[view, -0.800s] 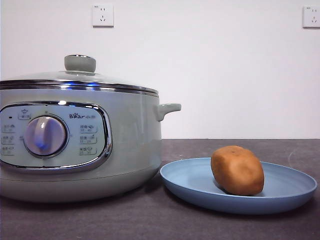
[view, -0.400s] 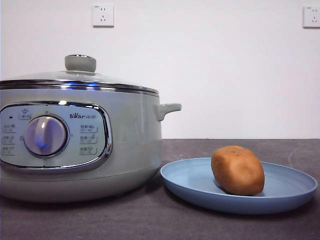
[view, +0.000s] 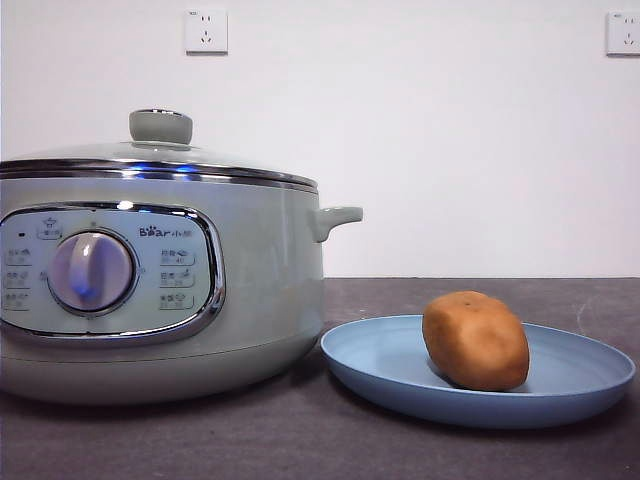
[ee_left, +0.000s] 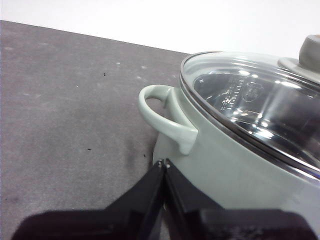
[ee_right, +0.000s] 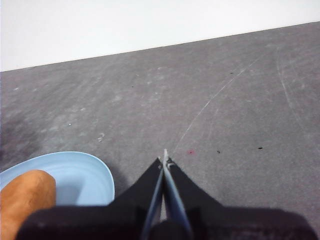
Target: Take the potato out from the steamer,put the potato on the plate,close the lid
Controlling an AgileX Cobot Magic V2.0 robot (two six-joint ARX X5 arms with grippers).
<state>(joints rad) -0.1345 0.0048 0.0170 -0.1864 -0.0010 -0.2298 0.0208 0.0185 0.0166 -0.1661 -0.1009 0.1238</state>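
The orange-brown potato lies on the light blue plate at the right of the front view. The pale grey-green steamer stands at the left with its glass lid seated on the rim, knob on top. Neither arm shows in the front view. My left gripper is shut and empty, hovering beside the steamer's side handle and lid. My right gripper is shut and empty over the bare tabletop, beside the plate and potato.
The dark grey tabletop runs to a white wall with two sockets. The steamer's other handle sticks out toward the plate.
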